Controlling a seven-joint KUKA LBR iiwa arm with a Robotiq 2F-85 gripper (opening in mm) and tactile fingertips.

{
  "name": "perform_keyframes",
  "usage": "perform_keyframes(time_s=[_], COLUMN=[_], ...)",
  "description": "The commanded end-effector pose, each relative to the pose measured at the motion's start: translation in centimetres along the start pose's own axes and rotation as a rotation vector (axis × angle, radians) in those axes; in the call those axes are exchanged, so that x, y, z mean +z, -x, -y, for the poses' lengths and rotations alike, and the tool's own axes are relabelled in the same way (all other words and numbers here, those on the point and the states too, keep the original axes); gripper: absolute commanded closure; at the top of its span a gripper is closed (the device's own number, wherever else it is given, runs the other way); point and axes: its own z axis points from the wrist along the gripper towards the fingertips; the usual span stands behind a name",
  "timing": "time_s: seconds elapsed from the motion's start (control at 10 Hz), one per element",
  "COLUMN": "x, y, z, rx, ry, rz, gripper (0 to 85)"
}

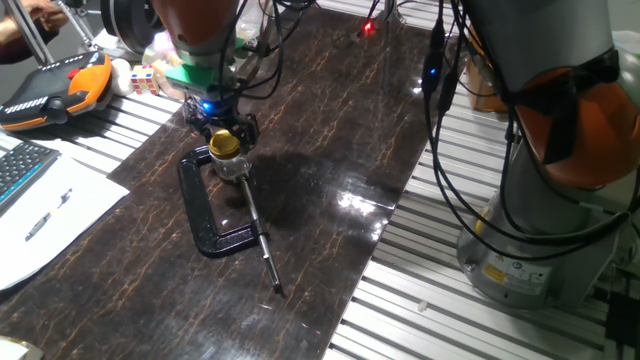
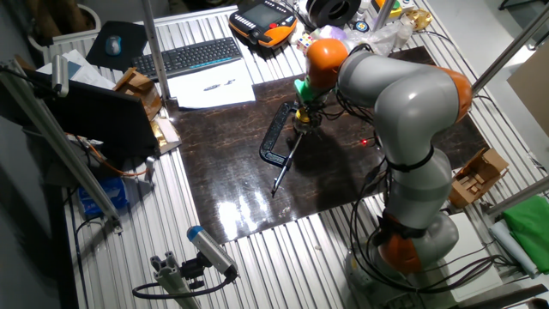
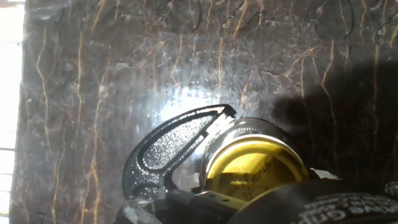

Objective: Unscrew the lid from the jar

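The gold-yellow lid (image 1: 225,146) sits on the small clear glass jar (image 1: 233,167), which is held in the jaws of a black C-clamp (image 1: 203,212) lying on the dark table. My gripper (image 1: 225,133) hangs right over the lid, its dark fingers spread to either side of it and looking open. In the hand view the lid (image 3: 254,169) is close at the lower middle, with the jar's glass wall (image 3: 245,127) behind it, the clamp arm (image 3: 165,152) to its left and one finger (image 3: 317,205) covering its lower edge.
The clamp's long screw rod (image 1: 263,245) points toward the table's front. A keyboard (image 2: 184,57), papers (image 2: 210,86) and an orange-black pendant (image 1: 55,88) lie beyond the dark tabletop (image 1: 330,120). Cables hang beside the arm's base (image 1: 520,260).
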Motion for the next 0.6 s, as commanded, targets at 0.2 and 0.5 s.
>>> perform_keyframes(time_s=[0.2,0.5], x=[0.15,0.09], y=[-0.33,-0.33], z=[0.16,0.18], rx=[-0.031,-0.065], ry=[0.001,-0.006], rz=[0.016,0.030], gripper=[0.0,0.0])
